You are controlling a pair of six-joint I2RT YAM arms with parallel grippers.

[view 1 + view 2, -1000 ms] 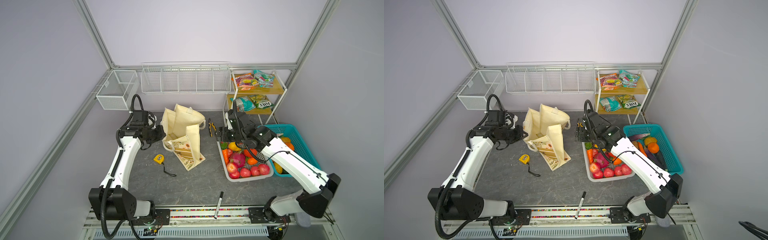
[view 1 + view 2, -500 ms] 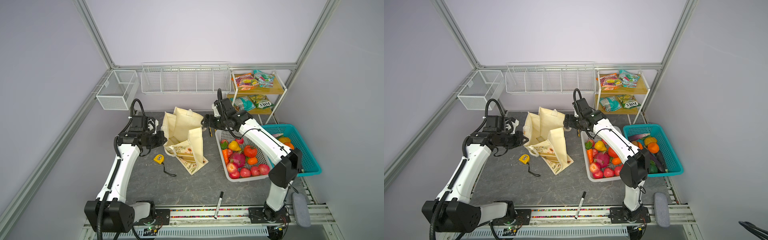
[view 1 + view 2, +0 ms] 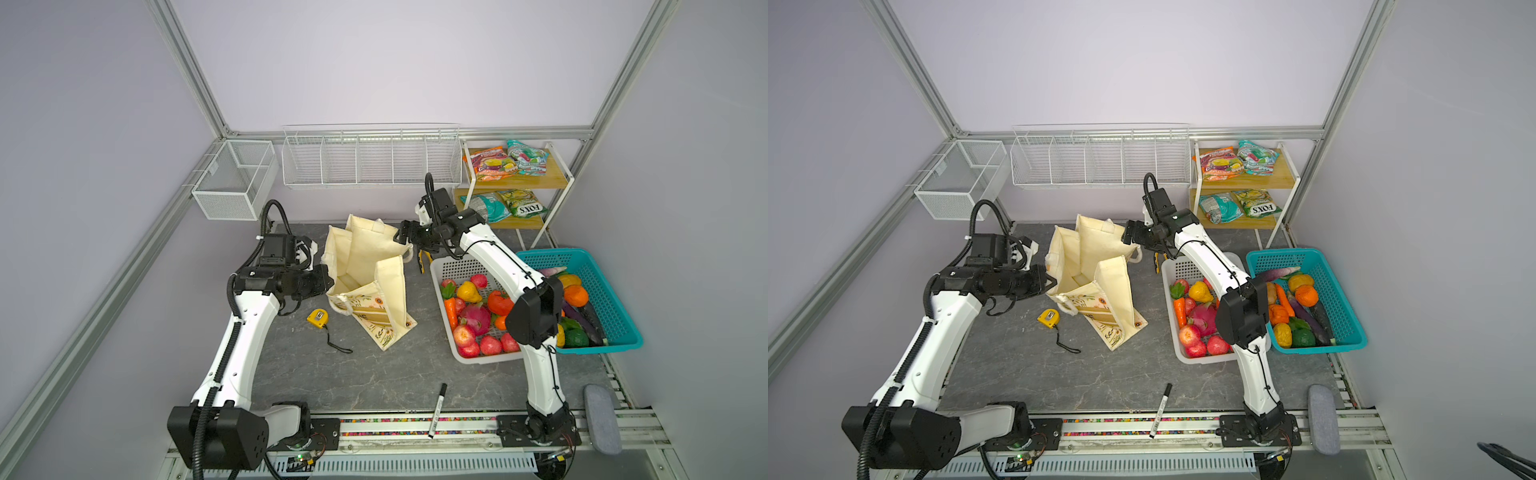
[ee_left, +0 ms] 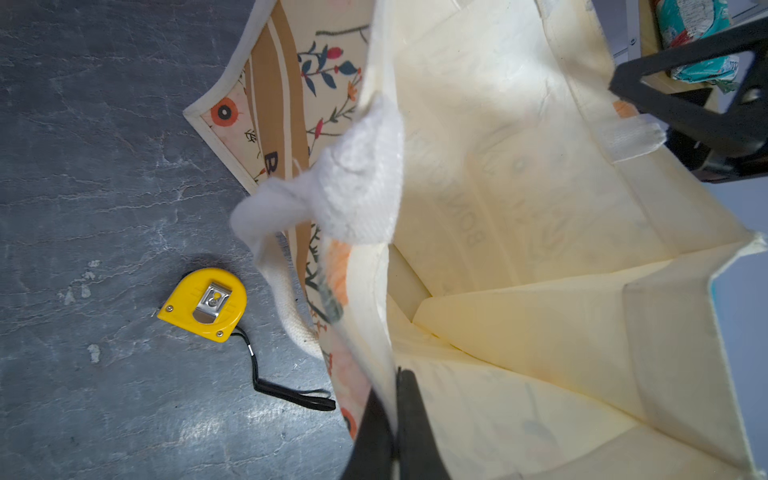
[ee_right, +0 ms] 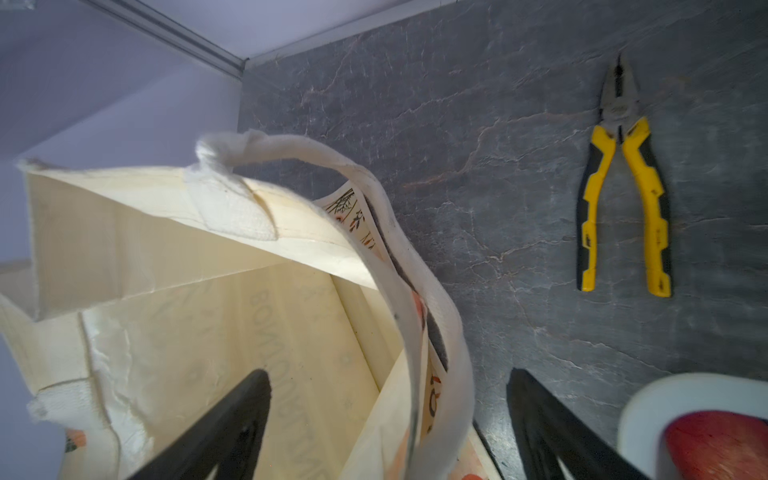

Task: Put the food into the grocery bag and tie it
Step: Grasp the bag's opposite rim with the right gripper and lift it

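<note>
We pinch the bag (image 3: pixel 365 266) open on the table; the food (image 3: pixel 473 316) lies in the basket (image 3: pixel 467 266).
In both top views a shelf packet (image 3: pixel 521 204) reads "FOX'S" and the right arm arches over the white basket; left wrist: the left gripper (image 4: pixel 392 390) pinches the rim, and the band (image 4: pixel 272 104) shows "B"; right wrist: the right gripper (image 5: pixel 388 374) is spread astride a handle (image 5: pixel 436 316).

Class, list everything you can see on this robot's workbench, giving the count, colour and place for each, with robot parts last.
grocery bag: one, cream with floral print, table centre, mouth open
white basket: one, white, right of bag
teal basket: one, teal, right of white basket
toy produce: many, mixed colours, in both baskets
snack packets: four, mixed colours, on shelf rack
shelf rack: one, white frame with wood shelves, back right
tape measure: one, yellow, left of bag
pliers: one, yellow-handled, between bag and white basket
marker: one, black and white, front edge
wire baskets: two, white, back frame
left gripper: black, shut on bag's rim
right gripper: black, open, astride bag's handle
</note>
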